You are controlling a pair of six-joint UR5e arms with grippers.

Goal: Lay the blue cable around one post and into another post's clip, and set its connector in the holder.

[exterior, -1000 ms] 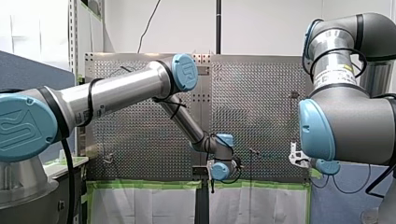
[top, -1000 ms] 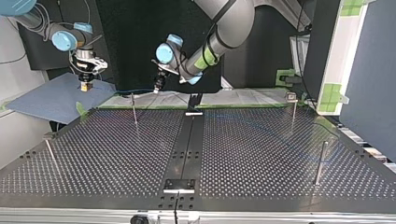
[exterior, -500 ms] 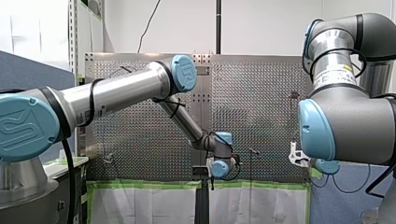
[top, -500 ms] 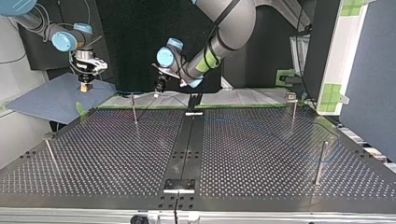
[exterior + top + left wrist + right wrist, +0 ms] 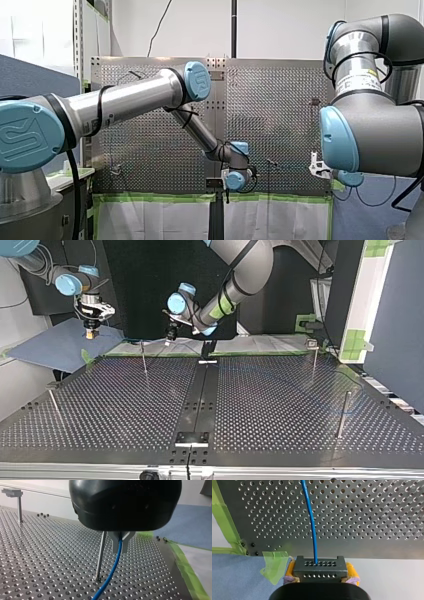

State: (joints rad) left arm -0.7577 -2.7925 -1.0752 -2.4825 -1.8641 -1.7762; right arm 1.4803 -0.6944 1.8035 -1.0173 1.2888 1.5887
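In the left wrist view my left gripper (image 5: 121, 548), black with metal fingers, is shut on the blue cable (image 5: 110, 575) just beside a thin upright post (image 5: 100, 555). The cable runs down from the fingers onto the perforated table (image 5: 37, 562). The right wrist view shows my right gripper (image 5: 320, 571) with its yellow pads shut on the black connector (image 5: 332, 567); the cable (image 5: 310, 517) leads away from it over the plate. At the top view's left my right gripper (image 5: 91, 333) hangs above a blue mat (image 5: 55, 347). My left gripper (image 5: 170, 337) hovers near the far post (image 5: 143, 355).
More posts stand on the table: one with a clip top (image 5: 313, 356) at the far right of the top view, a plain one (image 5: 342, 415) nearer, and another clip post (image 5: 54, 405) at the left. A black bracket (image 5: 207, 347) stands at the far middle. Green tape (image 5: 185, 567) lines the table edge.
My left gripper has shifted slightly near the far post, still holding the cable. My right arm has not moved.
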